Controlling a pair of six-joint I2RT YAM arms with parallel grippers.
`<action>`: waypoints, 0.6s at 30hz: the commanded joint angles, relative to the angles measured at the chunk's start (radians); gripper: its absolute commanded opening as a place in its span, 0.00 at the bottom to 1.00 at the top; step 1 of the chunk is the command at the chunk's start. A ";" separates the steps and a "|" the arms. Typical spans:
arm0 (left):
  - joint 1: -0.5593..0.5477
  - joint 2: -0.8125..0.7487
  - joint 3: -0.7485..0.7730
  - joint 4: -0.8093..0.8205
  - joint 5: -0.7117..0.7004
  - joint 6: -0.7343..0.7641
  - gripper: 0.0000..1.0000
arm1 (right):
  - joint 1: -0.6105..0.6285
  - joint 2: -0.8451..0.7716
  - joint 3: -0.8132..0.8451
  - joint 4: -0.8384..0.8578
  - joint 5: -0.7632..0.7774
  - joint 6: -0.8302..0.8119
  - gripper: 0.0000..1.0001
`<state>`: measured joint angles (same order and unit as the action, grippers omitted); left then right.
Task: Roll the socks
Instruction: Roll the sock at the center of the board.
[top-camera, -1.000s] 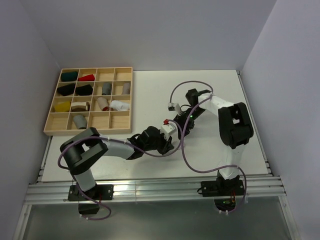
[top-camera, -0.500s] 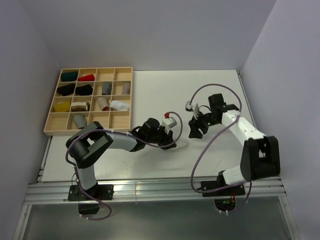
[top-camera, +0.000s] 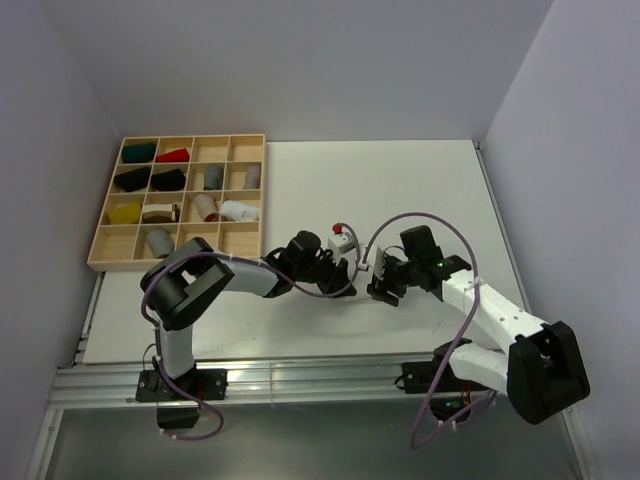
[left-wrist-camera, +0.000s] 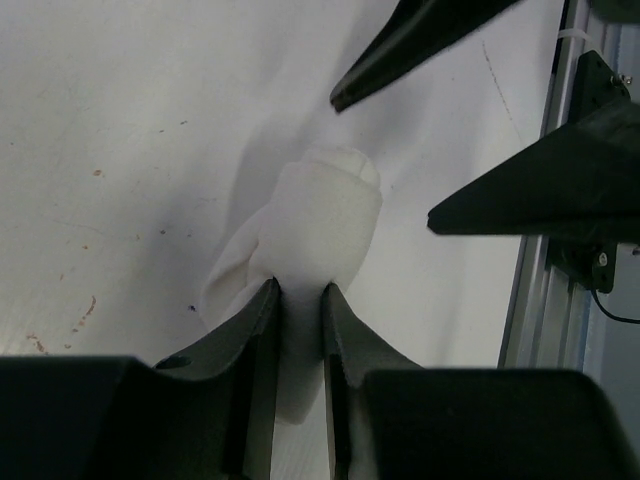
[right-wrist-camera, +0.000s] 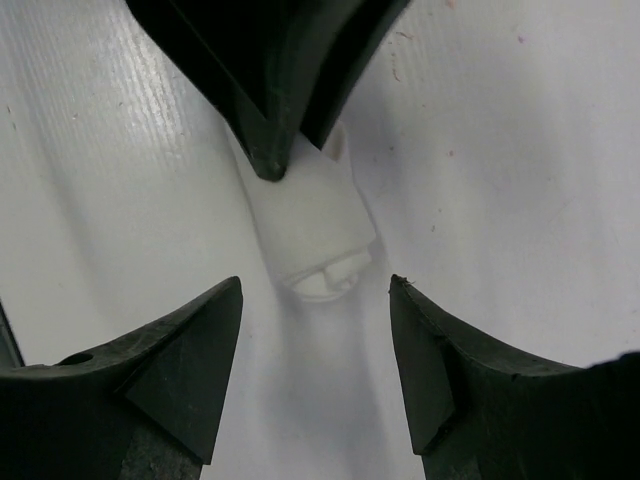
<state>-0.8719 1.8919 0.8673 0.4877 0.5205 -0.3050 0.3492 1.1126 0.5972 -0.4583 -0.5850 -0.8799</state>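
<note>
left gripper (left-wrist-camera: 300, 290) pinched narrow, right gripper (right-wrist-camera: 315, 283) wide, tips seemingly close

No writing, label, brand name, number or sign can be read in any of the three views.
</note>
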 joint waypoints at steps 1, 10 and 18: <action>-0.007 0.088 -0.031 -0.228 0.018 0.009 0.00 | 0.074 -0.034 -0.042 0.125 0.085 -0.021 0.68; -0.004 0.107 -0.013 -0.239 0.072 0.010 0.00 | 0.178 0.032 -0.060 0.207 0.169 -0.014 0.68; 0.002 0.124 0.001 -0.245 0.107 0.010 0.00 | 0.220 0.102 -0.045 0.207 0.208 -0.014 0.66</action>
<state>-0.8532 1.9308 0.9001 0.4828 0.6315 -0.3058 0.5388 1.1950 0.5331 -0.3054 -0.3962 -0.8806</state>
